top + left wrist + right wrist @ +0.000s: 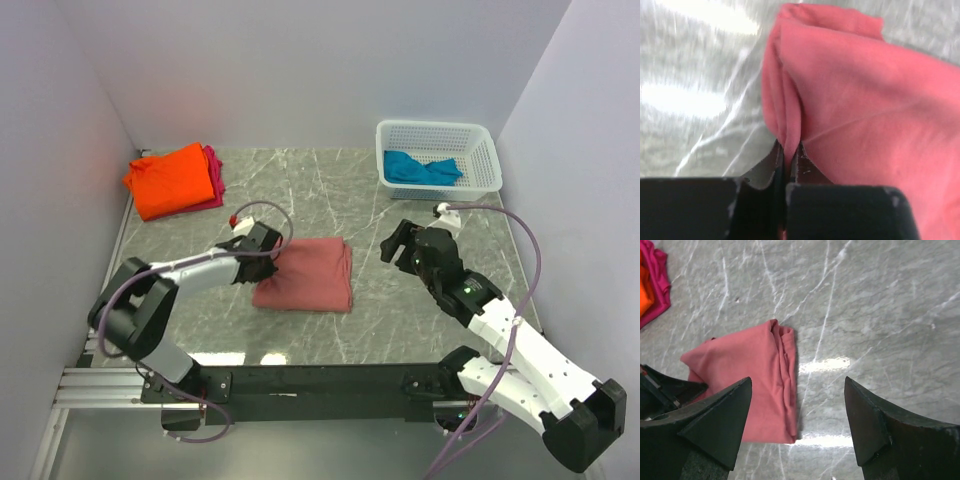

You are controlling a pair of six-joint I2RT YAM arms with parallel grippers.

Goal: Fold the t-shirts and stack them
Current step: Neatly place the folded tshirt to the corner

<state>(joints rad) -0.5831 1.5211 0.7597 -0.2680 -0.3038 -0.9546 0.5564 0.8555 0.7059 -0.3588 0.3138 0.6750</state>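
A folded salmon-pink t-shirt (308,274) lies on the marble table in the middle. My left gripper (270,252) is shut on its left edge; the left wrist view shows the cloth (865,100) pinched between the fingertips (796,159). My right gripper (398,243) is open and empty above the table, to the right of the pink shirt (750,375). A folded orange t-shirt (170,180) lies on a magenta one (214,172) at the back left. A teal t-shirt (422,167) lies crumpled in the basket.
The white mesh basket (484,150) stands at the back right. Walls close the table on the left, back and right. The orange and magenta stack shows at the top left corner of the right wrist view (655,280).
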